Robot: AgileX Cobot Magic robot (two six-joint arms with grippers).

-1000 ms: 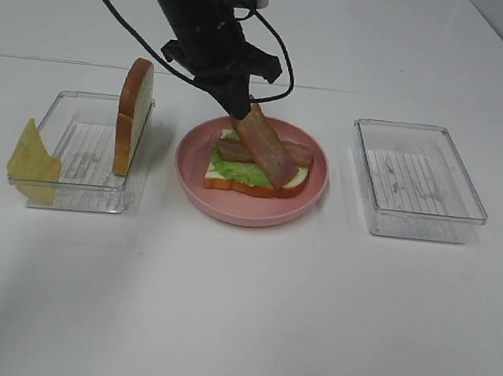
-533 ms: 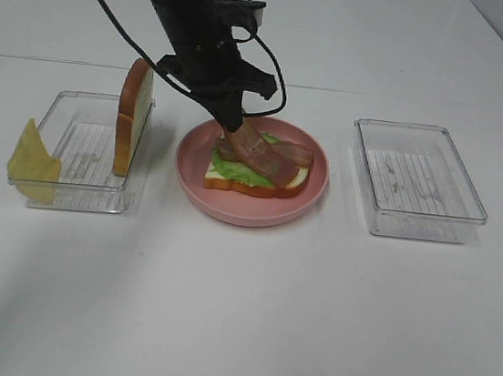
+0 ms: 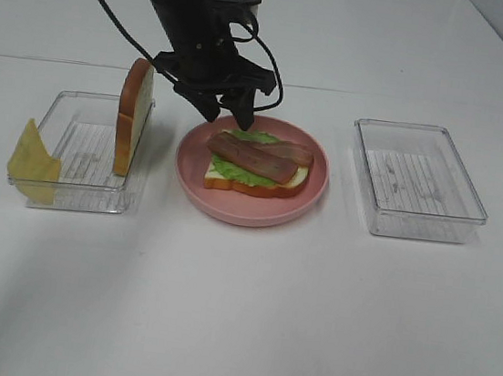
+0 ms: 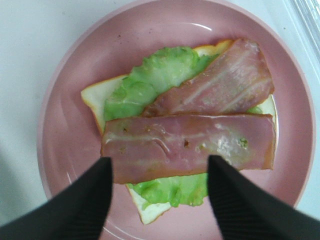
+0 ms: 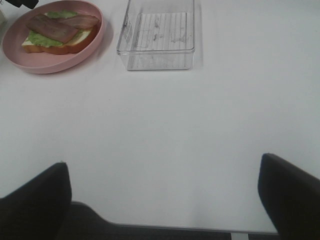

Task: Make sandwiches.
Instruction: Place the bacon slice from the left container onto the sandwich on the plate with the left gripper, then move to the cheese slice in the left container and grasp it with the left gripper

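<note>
A sandwich in the making lies on the pink plate (image 3: 311, 191): a bread slice (image 3: 226, 183), green lettuce (image 3: 246, 174) and two bacon strips (image 3: 253, 156) flat on top. My left gripper (image 3: 230, 114) hangs open just above the plate's back left rim, holding nothing. In the left wrist view its dark fingers (image 4: 80, 210) straddle the nearer bacon strip (image 4: 190, 145) from above without touching it. A second bread slice (image 3: 132, 128) stands upright in the left tray (image 3: 72, 193), and a yellow cheese slice (image 3: 33, 161) leans on that tray's front left corner. My right gripper (image 5: 162, 170) is open over bare table.
An empty clear tray (image 3: 418, 181) sits right of the plate, also seen as the tray (image 5: 157, 35) in the right wrist view. The left arm's cables loop above the plate's back edge. White table stretches in front of everything.
The left gripper lowered the bacon strip onto the sandwich, opened and let go. The strip now lies flat, and the gripper has moved down slightly toward the back left.
</note>
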